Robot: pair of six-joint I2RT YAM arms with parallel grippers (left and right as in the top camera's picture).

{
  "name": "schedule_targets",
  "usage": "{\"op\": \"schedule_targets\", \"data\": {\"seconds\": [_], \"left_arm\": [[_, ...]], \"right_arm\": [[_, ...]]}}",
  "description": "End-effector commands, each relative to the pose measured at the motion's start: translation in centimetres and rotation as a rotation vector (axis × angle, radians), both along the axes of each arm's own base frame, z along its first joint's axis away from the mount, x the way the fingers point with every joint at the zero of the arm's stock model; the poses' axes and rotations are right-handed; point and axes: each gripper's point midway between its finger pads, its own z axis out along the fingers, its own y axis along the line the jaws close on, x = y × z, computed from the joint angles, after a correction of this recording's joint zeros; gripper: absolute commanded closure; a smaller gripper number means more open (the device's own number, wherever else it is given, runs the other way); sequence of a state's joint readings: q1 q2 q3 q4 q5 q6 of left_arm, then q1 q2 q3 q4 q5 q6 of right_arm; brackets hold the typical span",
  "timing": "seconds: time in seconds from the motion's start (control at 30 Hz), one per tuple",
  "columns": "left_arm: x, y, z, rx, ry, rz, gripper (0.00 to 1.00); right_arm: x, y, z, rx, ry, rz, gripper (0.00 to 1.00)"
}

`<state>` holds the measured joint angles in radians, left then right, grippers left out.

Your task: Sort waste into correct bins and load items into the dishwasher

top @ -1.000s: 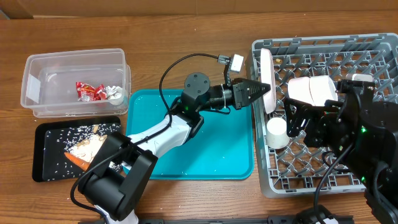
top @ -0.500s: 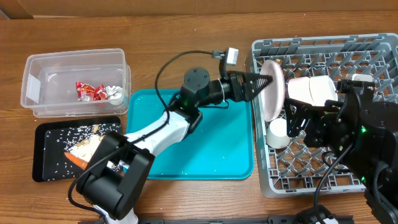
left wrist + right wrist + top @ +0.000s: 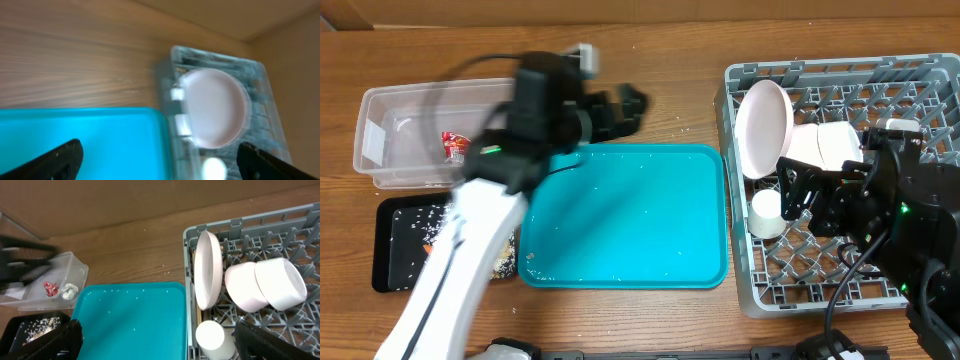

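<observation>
Round white plate (image 3: 763, 128), on edge inside grey plastic lattice rack (image 3: 733, 250)'s left wall — stiff, slick, likely fragile; take the rim. Left gripper (image 3: 160, 150), right gripper (image 3: 157, 332) agape, empty.

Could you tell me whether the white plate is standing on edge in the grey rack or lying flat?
On edge: the plate stands in the rack, along its wall nearest the teal tray, beside the bowls.

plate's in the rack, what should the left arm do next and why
Probably draw the left gripper back to rest: its jaws are open and empty, the plate stands in the rack beside two bowls, and the teal tray holds only crumbs.
</observation>
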<state>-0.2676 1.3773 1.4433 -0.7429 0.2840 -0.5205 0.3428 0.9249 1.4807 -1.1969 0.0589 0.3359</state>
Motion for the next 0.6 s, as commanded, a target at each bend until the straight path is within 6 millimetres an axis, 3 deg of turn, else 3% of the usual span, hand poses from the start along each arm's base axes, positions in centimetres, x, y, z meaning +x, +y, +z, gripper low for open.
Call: {"op": "schedule_targets", "data": {"seconds": [0.0,0.13,0.2,0.3,0.57], "left_arm": [[-1.4,7.1,4.6,0.294,-0.141,0.177,0.00],[-5.5,12.2,6.9,0.458,-0.136,0.341,0.00],[-7.2,13.5,7.4,0.493,-0.135,0.381,0.00],[-8.3,14.0,7.7,0.502,-0.137,0.393,0.00],[-7.9,13.9,7.3,0.507,-0.126,0.389,0.00]], "right_arm": [[-0.1,0.0,0.7,0.005,-0.021,0.003,0.00],[-0.1,0.0,0.7,0.005,-0.021,0.003,0.00],[-0.1,0.0,0.7,0.005,-0.021,0.003,0.00],[-0.1,0.0,0.7,0.005,-0.021,0.003,0.00],[0.0,0.1,0.6,0.003,-0.017,0.003,0.00]]}}
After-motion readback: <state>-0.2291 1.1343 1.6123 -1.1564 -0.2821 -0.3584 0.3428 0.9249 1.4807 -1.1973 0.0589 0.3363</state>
